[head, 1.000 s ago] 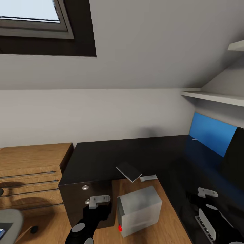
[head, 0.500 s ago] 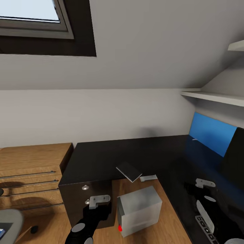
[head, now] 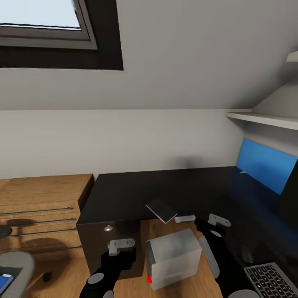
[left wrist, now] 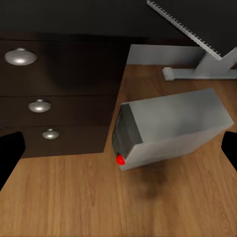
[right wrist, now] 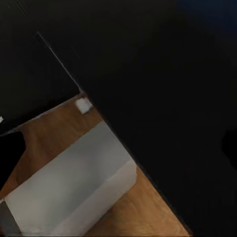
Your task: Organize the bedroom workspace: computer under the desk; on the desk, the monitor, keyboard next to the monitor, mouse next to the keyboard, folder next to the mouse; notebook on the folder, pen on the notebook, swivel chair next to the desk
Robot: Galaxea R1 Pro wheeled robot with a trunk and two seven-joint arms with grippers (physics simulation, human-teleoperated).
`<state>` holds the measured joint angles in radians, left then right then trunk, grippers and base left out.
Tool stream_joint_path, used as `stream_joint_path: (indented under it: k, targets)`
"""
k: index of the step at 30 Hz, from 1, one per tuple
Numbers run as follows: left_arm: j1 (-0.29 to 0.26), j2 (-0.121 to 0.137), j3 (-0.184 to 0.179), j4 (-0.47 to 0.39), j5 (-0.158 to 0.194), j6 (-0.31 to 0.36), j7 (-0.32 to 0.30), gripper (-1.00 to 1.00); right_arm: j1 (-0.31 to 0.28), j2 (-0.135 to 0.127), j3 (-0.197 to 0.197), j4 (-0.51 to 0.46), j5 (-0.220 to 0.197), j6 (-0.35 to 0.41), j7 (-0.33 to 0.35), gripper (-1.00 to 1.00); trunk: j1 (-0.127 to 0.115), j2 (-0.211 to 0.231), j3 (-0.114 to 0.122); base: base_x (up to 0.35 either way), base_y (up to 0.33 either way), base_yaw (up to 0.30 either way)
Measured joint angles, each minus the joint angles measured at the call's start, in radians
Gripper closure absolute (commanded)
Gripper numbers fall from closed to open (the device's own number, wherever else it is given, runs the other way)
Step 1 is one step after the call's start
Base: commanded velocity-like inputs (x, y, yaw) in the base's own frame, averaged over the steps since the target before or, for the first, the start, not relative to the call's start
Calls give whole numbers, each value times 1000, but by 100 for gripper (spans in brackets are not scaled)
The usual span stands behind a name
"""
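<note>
The desk [head: 136, 190] filled the corner of the attic room, its glossy black top running along the wall and turning down the right side. The computer [head: 174, 256] stood on the wood floor in the desk's inner angle, beside the dark drawer unit [head: 108, 244], its red dot facing the robot; it was judged to be partly out from under the top. It was taken for a stiff, fairly heavy box with smooth sides, better pushed flat against a face than lifted.

The swivel chair [head: 14, 269] was seen at the lower left, with a corner of the blue folder [head: 4, 282] on its seat. The keyboard [head: 271, 281] lay on the desk at the lower right. It was judged light and rigid, to be taken across its narrow width. The notebook [head: 162, 210] lay at the desk's inner edge, overhanging it slightly; thin and light, it was judged easiest to pinch at that free edge. The mouse [head: 46, 276] lay on the desk beside the keyboard.

The left gripper [left wrist: 118, 153] hung above the floor facing the computer, jaws wide apart and empty. The right gripper [right wrist: 118, 143] was held over the desk edge, jaws likewise spread and holding nothing.
</note>
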<state>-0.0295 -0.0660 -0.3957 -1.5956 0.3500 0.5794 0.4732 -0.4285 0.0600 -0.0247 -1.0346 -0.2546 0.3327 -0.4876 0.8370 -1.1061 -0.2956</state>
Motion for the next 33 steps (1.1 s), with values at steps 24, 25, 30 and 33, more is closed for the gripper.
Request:
stream_joint_path:
  k: [24, 25, 30, 33]
  targets:
    - [0, 0, -2, 1, -3, -1, 2, -100, 1, 14, 104, 28, -5, -5, -9, -100, 0, 0, -14, -153, 199, 181]
    - [0, 0, -2, 1, -3, -1, 2, -100, 1, 15, 104, 28, -5, -5, -9, -100, 0, 0, -15, -37, 45, 16]
    - [0, 0, -2, 1, -3, -1, 2, -100, 1, 14, 104, 26, -7, -5, -10, -100, 0, 0, -15, -57, 83, 15]
    - [0, 0, -1, 1, -3, -1, 2, -100, 1, 14, 104, 26, -5, -5, -11, -100, 0, 0, -15, -180, 239, 166]
